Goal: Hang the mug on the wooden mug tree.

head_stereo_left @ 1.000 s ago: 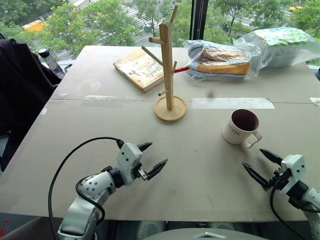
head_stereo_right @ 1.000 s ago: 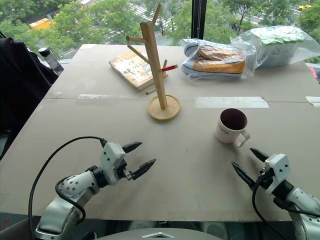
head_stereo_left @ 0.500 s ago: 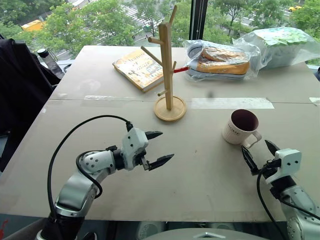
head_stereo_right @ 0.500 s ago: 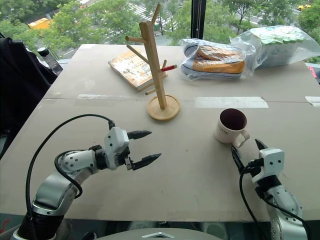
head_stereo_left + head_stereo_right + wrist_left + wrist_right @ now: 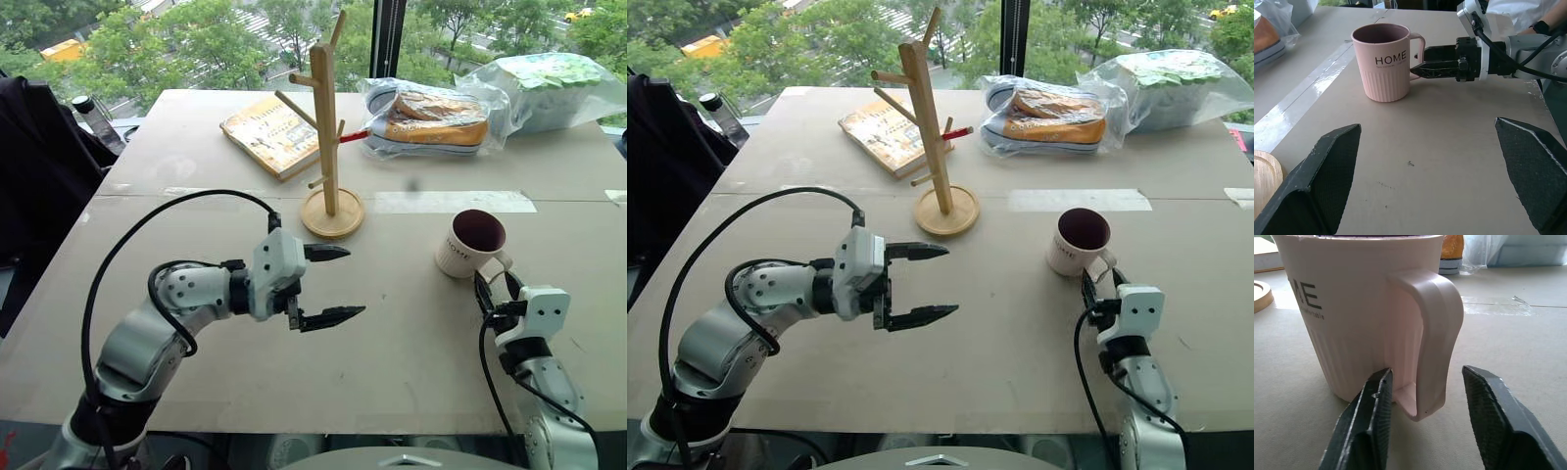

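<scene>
the wide beige table (image 5: 196,166) carries all items, and a strip of clear tape (image 5: 456,202) runs across its seam; beyond its far edge, green trees (image 5: 147,44) show through the window; a dark garment (image 5: 34,166) hangs at the left edge, with a dark-capped bottle (image 5: 96,116) beside it;

at the far right lies a clear plastic bag with green and white contents (image 5: 549,88); just left of it, a second clear bag holding a shoe with an orange upper and white sole (image 5: 431,119); a yellow-covered book (image 5: 274,132) lies flat at the far centre;

the tall light-wood mug tree with angled pegs and a round disc base (image 5: 328,127) stands upright in mid-table, between the book and the shoe bag; no peg carries anything;

the left gripper (image 5: 331,284) hangs above the table, nearer the robot than the tree base, pointing right; its jaws stand wide apart and hold nothing;

the pale pink ribbed ceramic mug with a dark maroon interior (image 5: 470,245) stands upright on the right part of the table, well apart from the tree; dark lettering reading "home" shows on its side, and its loop handle faces the robot;

the right gripper (image 5: 1425,426) points level at the mug; its jaws are apart, one finger (image 5: 1369,426) inside the loop and the other outside it, straddling the handle; contact with the handle cannot be told.
</scene>
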Motion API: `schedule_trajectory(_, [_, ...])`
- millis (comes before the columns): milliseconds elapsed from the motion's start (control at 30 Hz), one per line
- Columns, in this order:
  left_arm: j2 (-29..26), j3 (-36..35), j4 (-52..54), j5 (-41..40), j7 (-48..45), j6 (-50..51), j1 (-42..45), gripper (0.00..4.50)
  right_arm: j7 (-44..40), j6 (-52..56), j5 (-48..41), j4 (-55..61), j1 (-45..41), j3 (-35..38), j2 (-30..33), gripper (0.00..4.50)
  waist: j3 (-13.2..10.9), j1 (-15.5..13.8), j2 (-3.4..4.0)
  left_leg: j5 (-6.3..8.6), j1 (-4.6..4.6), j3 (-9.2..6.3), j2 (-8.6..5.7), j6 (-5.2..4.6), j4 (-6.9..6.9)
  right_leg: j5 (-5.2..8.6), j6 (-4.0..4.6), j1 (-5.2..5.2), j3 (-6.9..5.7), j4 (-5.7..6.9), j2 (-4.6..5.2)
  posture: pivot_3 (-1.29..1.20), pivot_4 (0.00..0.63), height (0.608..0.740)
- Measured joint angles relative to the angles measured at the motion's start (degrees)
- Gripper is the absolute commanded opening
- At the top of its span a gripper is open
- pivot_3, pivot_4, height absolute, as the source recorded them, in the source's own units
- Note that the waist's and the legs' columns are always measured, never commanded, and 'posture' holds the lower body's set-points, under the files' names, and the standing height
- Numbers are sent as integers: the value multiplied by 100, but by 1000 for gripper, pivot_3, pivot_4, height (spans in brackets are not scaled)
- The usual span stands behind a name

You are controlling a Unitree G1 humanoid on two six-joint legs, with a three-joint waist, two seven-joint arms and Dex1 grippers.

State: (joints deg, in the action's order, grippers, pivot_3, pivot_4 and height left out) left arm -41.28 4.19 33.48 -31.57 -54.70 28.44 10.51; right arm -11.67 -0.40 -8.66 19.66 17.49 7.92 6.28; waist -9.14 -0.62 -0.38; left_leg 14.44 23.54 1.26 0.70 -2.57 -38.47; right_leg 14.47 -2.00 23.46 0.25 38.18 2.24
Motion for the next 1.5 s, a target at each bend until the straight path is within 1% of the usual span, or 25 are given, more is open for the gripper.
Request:
schedule_trajectory(67, [0, 2, 0, 6, 12, -5, -2, 4500, 37, -4, 34, -14, -5, 10, 2, 12, 0, -1, 0, 0, 0, -1, 1, 0, 0, 0, 1, 0, 0, 1, -1, 0, 150, 740])
schedule_trajectory(367, [40, -1, -1, 64, 142, -24, 26, 4500, 35, -1, 54, -203, -195, -8, 76, 12, 0, 4, 0, 0, -3, 4, 1, 0, 0, 0, 0, 0, 6, 2, -2, 0, 150, 740])
schedule_trajectory(500, [222, -72, 31, 0, 359, -18, -61, 4500, -190, 39, 27, -288, -560, -4, 454, 12, 0, 20, 0, 0, -5, 9, 1, 0, -1, -1, -1, 0, 12, 2, -4, 0, 150, 740])
schedule_trajectory(567, [380, -186, 95, -49, 513, -22, -253, 4500, -520, 144, -75, -312, -881, -4, 864, 12, -1, 46, 0, 0, -7, 13, 1, 0, -1, -2, -2, -1, 17, 2, -4, 0, 150, 740])
schedule_trajectory(633, [629, -269, 105, -58, 723, -128, -532, 4500, -1035, 273, -222, -375, -1434, -21, 1423, 12, -2, 83, -1, 0, -11, 16, 0, -1, -1, -3, -5, -1, 22, 6, -5, 0, 150, 740])
schedule_trajectory(667, [688, -269, 105, -58, 762, -144, -561, 4500, -1111, 283, -248, -382, -1541, -16, 1505, 12, -2, 83, -2, 0, -11, 16, 0, -1, -1, -4, -5, -1, 21, 10, -5, 0, 150, 740])
schedule_trajectory(700, [873, -359, 117, -68, 901, -220, -681, 4500, -1343, 338, -346, -458, -1840, -42, 1666, 12, -3, 94, -4, 0, -14, 13, 0, -1, -2, -4, -5, -2, 21, 12, -9, 0, 150, 740])
schedule_trajectory(767, [1421, -539, 150, -112, 1340, -394, -880, 4500, -1903, 529, -553, -798, -2736, -137, 2089, 12, -14, 141, -4, -1, -25, 30, -2, -2, -4, -8, -10, -2, 42, 24, -9, 0, 150, 740])
schedule_trajectory(800, [1556, -579, 199, -124, 1496, -447, -972, 4500, -2143, 578, -650, -931, -3162, -151, 2238, 12, -17, 141, -14, -1, -34, 29, -1, -2, -4, -8, -10, -5, 46, 32, -12, 0, 150, 740])
schedule_trajectory(900, [1712, -636, 247, -103, 1732, -608, -1192, 4500, -2722, 609, -808, -1253, -3959, -291, 2467, 12, -18, 115, -22, 0, -65, 19, 0, -1, 7, -5, -6, -30, 41, 35, -19, 0, 150, 740])
schedule_trajectory(933, [1744, -695, 297, -58, 1787, -699, -1302, 4500, -2977, 579, -833, -1525, -4236, -431, 2462, 12, -20, 120, -25, 0, -66, 16, 1, -1, 5, -5, -6, -33, 36, 35, -20, 0, 150, 740])
schedule_trajectory(1000, [1937, -702, 359, 52, 1973, -914, -1399, 4500, -3572, 496, -821, -2427, -5093, -727, 2489, 12, -33, 154, -23, 0, -72, 41, 1, -1, 5, -7, -7, -31, 61, 34, -18, 0, 150, 740])
schedule_trajectory(1067, [2013, -743, 405, 102, 2065, -1077, -1461, 4500, -3888, 318, -788, -2966, -5605, -840, 2458, 12, -34, 148, -25, 0, -72, 44, 1, -2, 3, -8, -7, -33, 62, 33, -16, 0, 150, 740])
schedule_trajectory(1100, [2091, -806, 421, 168, 2171, -1237, -1530, 4500, -4146, 107, -729, -3436, -6019, -942, 2418, 12, -34, 148, -26, 0, -72, 45, 1, -2, 3, -8, -7, -32, 63, 32, -13, 0, 150, 740])
schedule_trajectory(1133, [2122, -820, 424, 223, 2223, -1297, -1532, 4500, -4248, 13, -706, -3608, -6156, -966, 2412, 12, -34, 140, -27, 0, -71, 43, 1, -2, 4, -8, -7, -32, 60, 31, -13, 0, 150, 740])
schedule_trajectory(1200, [2278, -884, 434, 434, 2455, -1555, -1641, 4500, -4585, -302, -581, -4397, -6717, -1118, 2244, 12, -34, 141, -27, 1, -71, 45, 1, -2, 7, -8, -6, -31, 61, 30, -10, 0, 150, 740])
schedule_trajectory(1333, [2568, -876, 522, 725, 2854, -1891, -1855, 4500, -5005, -828, -351, -5633, -7560, -1271, 1904, 12, -36, 143, -29, 1, -69, 44, 3, -2, 13, -9, -5, -28, 55, 31, 20, 0, 150, 740])
schedule_trajectory(1367, [2594, -870, 539, 760, 2891, -1922, -1883, 4500, -5048, -908, -318, -5775, -7672, -1283, 1863, 12, -36, 140, -29, 1, -69, 43, 3, -1, 15, -9, -4, -28, 53, 30, 22, 0, 150, 740])
schedule_trajectory(1433, [2670, -849, 569, 893, 3009, -2057, -2021, 4500, -5153, -1245, -160, -6464, -8153, -1345, 1627, 12, -36, 149, -29, 1, -69, 43, 3, -1, 17, -10, -2, -26, 48, 31, 29, 0, 150, 740])
schedule_trajectory(1500, [2690, -833, 570, 924, 3030, -2108, -2048, 4500, -5185, -1388, -92, -6703, -8303, -1355, 1551, 12, -36, 144, -29, 2, -68, 43, 3, -1, 18, -10, -1, -26, 44, 31, 33, 0, 150, 740])
